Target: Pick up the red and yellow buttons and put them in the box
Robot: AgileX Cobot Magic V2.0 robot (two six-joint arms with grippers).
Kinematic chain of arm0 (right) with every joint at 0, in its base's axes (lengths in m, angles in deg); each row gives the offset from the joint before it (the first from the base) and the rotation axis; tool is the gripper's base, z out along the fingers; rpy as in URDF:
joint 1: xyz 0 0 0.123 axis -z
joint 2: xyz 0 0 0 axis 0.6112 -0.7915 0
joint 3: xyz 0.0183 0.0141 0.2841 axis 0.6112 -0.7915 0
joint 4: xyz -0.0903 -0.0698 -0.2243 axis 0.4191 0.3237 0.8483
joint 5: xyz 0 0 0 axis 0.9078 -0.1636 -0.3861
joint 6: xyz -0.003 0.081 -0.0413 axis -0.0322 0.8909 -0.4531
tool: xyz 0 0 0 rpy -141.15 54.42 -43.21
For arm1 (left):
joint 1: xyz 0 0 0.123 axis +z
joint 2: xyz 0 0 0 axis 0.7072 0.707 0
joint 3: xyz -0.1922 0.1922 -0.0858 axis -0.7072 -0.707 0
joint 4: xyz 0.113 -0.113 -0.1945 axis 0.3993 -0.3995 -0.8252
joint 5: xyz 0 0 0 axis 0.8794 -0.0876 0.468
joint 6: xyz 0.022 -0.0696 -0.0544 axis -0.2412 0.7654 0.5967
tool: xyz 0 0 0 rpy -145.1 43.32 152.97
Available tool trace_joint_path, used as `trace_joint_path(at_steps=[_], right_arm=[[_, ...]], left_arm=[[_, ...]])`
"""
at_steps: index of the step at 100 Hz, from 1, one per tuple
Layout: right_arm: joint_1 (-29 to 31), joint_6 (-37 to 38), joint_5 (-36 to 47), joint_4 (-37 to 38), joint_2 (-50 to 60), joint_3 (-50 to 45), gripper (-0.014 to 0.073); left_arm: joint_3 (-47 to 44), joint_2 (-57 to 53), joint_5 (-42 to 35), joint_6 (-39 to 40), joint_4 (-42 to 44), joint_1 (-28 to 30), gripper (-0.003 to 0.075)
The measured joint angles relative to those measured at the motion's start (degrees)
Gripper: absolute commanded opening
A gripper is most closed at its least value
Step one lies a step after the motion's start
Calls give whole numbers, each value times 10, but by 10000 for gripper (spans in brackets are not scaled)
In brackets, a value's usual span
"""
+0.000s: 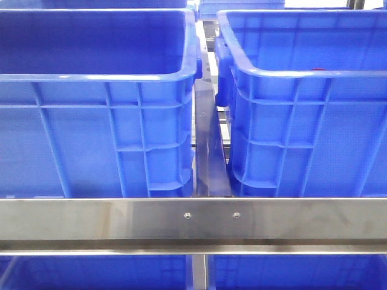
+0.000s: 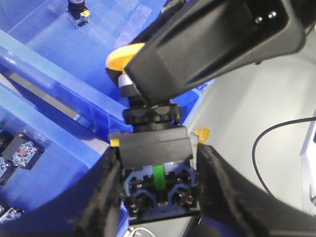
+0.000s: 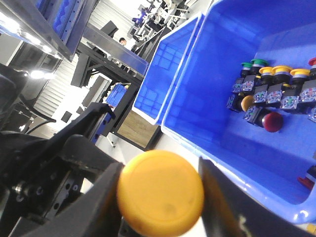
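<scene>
One yellow button (image 3: 160, 192) is held from both ends. My right gripper (image 3: 159, 190) is shut on its orange-yellow cap. My left gripper (image 2: 158, 170) is shut on its black contact block (image 2: 153, 145), with the cap (image 2: 121, 57) showing past the right arm's black housing (image 2: 212, 39). A red button (image 3: 272, 121) lies among several buttons in a blue crate (image 3: 232, 54). In the front view two blue crates stand side by side, left (image 1: 97, 77) and right (image 1: 302, 74), with a red sliver (image 1: 318, 69) at the right one's rim. No gripper shows there. Which crate is the box I cannot tell.
A second blue crate (image 3: 168, 64) stands beside the one with buttons. A steel rail (image 1: 193, 219) crosses in front of the crates. In the left wrist view a lone button (image 2: 78, 12) lies on a crate floor, small parts (image 2: 22, 150) in another, and a black cable (image 2: 276, 143) on the white surface.
</scene>
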Motion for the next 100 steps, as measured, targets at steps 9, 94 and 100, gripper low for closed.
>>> trace_joint_path(at_steps=[9, 94, 100], right_arm=[[0, 1, 0, 0, 0, 0, 94], [0, -34, 94, 0, 0, 11, 94], [0, -35, 96, 0, 0, 11, 94]], left_arm=[[0, 0, 0, 0, 0, 0, 366], [-66, -95, -29, 50, 19, 107, 515], [-93, -118, -37, 55, 19, 137, 515]])
